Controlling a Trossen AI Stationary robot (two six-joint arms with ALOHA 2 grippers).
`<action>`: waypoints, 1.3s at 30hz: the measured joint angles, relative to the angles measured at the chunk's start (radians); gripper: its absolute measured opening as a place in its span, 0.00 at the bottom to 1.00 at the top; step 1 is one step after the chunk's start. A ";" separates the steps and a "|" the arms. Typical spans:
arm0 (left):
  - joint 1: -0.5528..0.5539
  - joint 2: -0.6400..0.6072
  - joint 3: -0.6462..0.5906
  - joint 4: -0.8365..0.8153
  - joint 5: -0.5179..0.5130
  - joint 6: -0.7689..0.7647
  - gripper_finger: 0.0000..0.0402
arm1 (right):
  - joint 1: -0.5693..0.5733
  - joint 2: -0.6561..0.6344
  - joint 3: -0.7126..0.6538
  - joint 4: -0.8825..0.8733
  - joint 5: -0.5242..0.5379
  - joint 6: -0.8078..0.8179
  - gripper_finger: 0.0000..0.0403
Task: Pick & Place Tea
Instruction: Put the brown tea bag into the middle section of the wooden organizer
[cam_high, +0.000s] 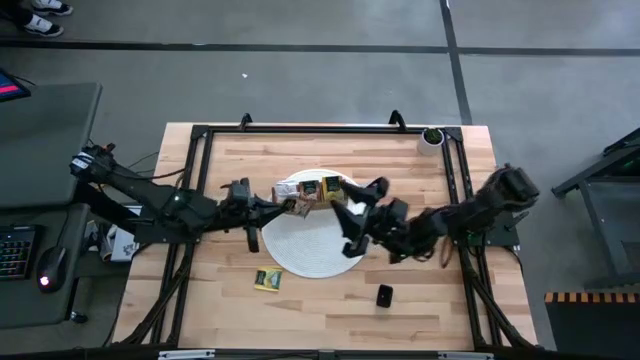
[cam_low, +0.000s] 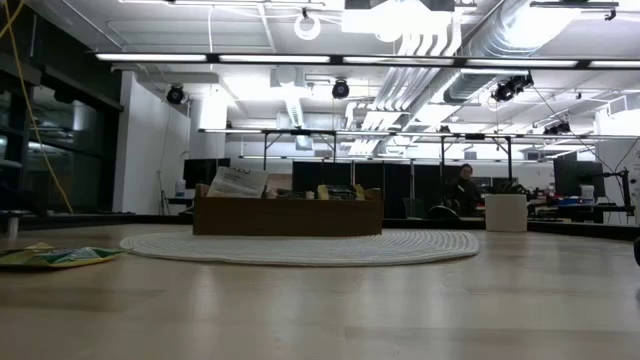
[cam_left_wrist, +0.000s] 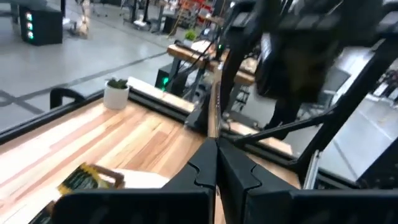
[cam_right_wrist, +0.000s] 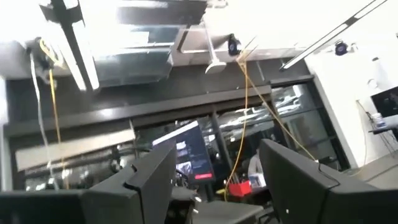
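your small flat paper tea packets (cam_high: 322, 188) sit mostly in the brown wooden three-compartment box (cam_low: 288, 214), which rests on the far part of the round white woven mat (cam_high: 308, 245) at the middle of the light wooden table (cam_high: 300, 310). in the low view a pale packet (cam_low: 238, 181) leans up out of the box's left end, with darker ones peeking over the rim farther right. one green and yellow packet (cam_high: 268, 280) lies flat on the bare wood near the front, just off the mat's edge on the left arm's side, well apart from the box.

your left gripper (cam_high: 292, 208) hangs at the box's left end with its fingers (cam_left_wrist: 239, 171) pressed together and a thin tea packet between them. your right gripper (cam_high: 352, 206) is just beside the box's right end, its fingers (cam_right_wrist: 292, 177) spread wide apart and pointing up toward the ceiling, with nothing held.

a small black object (cam_high: 385, 295) lies on the wood near the front on the right arm's side. a small white pot with a green plant (cam_high: 432, 137) stands at the far right corner. a person (cam_low: 463, 190) sits in the room behind the table.
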 joint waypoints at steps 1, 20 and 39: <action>0.023 -0.002 0.001 -0.023 0.027 -0.012 0.00 | 0.008 -0.035 0.000 -0.049 0.005 -0.006 0.56; 0.645 0.085 0.073 -0.359 0.741 0.041 0.00 | 0.129 -0.548 0.000 -1.188 0.000 0.378 0.56; 0.761 0.623 0.446 -0.724 0.858 0.298 0.00 | 0.121 -0.586 0.000 -1.647 -0.005 0.580 0.56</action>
